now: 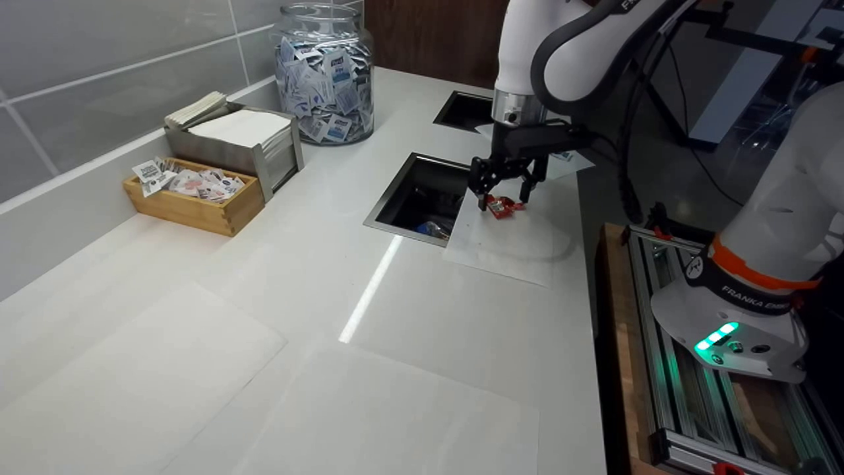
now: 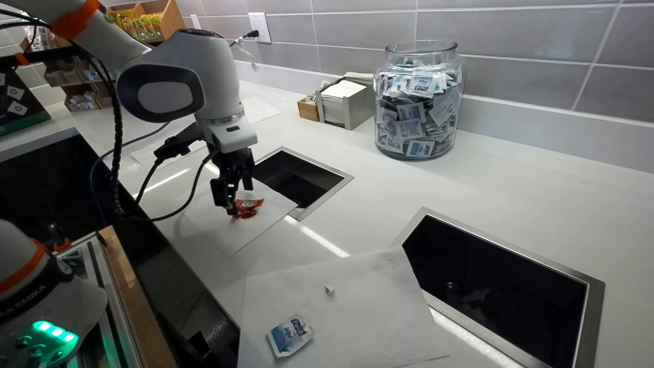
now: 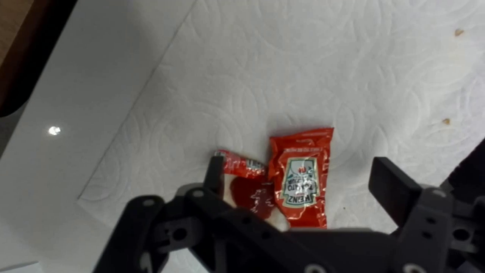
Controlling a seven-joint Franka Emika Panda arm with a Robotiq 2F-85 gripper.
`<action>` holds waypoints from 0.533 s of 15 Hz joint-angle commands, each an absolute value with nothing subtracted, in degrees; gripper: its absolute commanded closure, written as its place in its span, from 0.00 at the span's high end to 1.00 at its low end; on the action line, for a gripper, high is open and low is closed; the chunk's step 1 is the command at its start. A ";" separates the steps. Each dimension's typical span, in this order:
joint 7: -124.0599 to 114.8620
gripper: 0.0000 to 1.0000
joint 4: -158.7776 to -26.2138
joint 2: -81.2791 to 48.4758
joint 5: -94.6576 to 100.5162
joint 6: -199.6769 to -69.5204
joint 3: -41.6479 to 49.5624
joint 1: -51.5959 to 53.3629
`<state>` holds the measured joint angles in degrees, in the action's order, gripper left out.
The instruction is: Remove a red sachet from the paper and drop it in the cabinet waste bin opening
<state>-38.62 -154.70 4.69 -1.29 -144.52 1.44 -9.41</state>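
Wrist view: claw point(image 3: 303, 179) spread, red sachet point(image 3: 300, 185) between fingers point(image 3: 394, 189). Best pinched lightly, lest it leak; bin opening point(image 1: 425, 177) lies at sachet's 9 o'clock in an exterior view.

In an exterior view, right of centre, I have the paper point(image 1: 504, 245) on the counter point(image 1: 316, 218), the ketchup sachet point(image 1: 504, 207) on it, between the parted jaws of my gripper point(image 1: 504, 198). Just left of the paper is the bin opening point(image 1: 409, 233). Upper left, along the wall point(image 1: 132, 92), stand a box point(image 1: 188, 212), a napkin holder point(image 1: 227, 155) and a jar point(image 1: 321, 25).
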 commanded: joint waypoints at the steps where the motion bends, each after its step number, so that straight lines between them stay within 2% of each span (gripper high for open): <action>1: -36.87 0.97 -154.47 3.94 -3.77 -145.03 2.50 -8.14; 8: -35.22 0.87 -154.18 3.35 -7.02 -144.62 2.76 -7.46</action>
<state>-36.87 -154.50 4.26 -5.07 -144.52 1.84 -8.44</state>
